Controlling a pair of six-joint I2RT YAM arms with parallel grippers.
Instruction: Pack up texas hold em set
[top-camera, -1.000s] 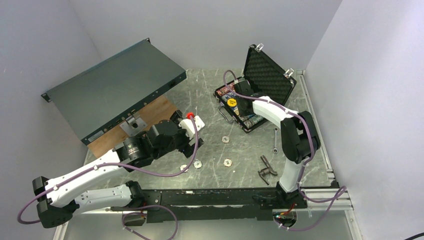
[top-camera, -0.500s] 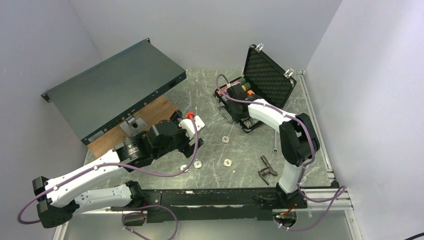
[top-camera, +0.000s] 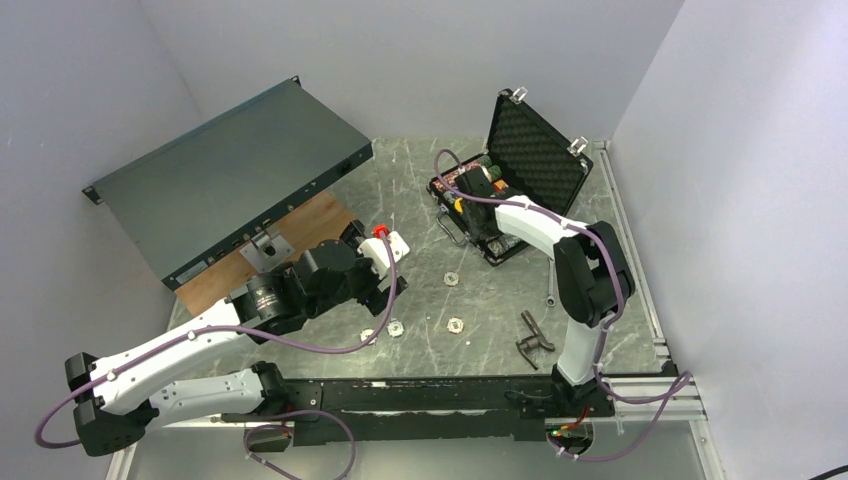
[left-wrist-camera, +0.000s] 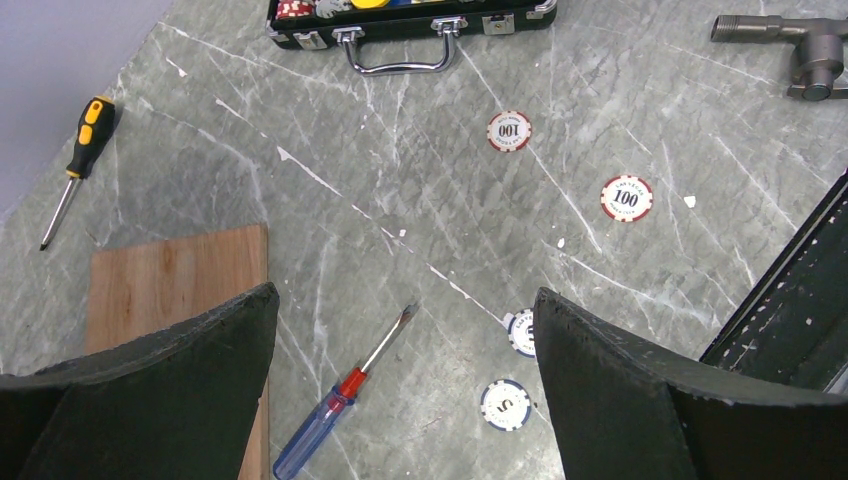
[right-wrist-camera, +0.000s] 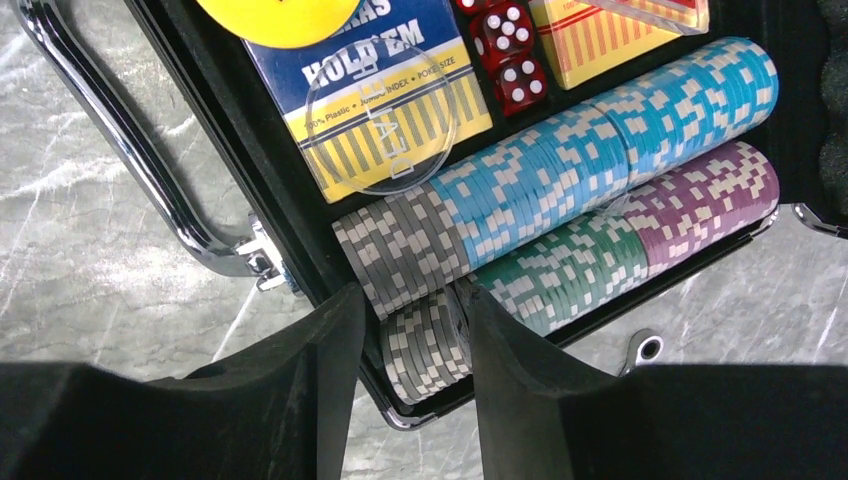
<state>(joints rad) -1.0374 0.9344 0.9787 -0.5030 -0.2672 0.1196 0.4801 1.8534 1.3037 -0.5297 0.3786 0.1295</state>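
The right gripper (right-wrist-camera: 410, 330) hangs over the near corner of the open black briefcase (right-wrist-camera: 240, 110). Its jaws stand narrowly parted around a short stack of grey-white poker chips (right-wrist-camera: 425, 350) ending the front row, beside teal and purple ones. The left gripper (left-wrist-camera: 400, 300) gapes wide above the table (left-wrist-camera: 300, 120).

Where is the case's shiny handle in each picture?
Top view: the handle sits right of centre, on the side of the open case that faces the left arm.
Left wrist: the handle is at the top edge, near the middle.
Right wrist: the handle runs slantwise down the upper left.
Shared landmark: the black case, with its chips inside.
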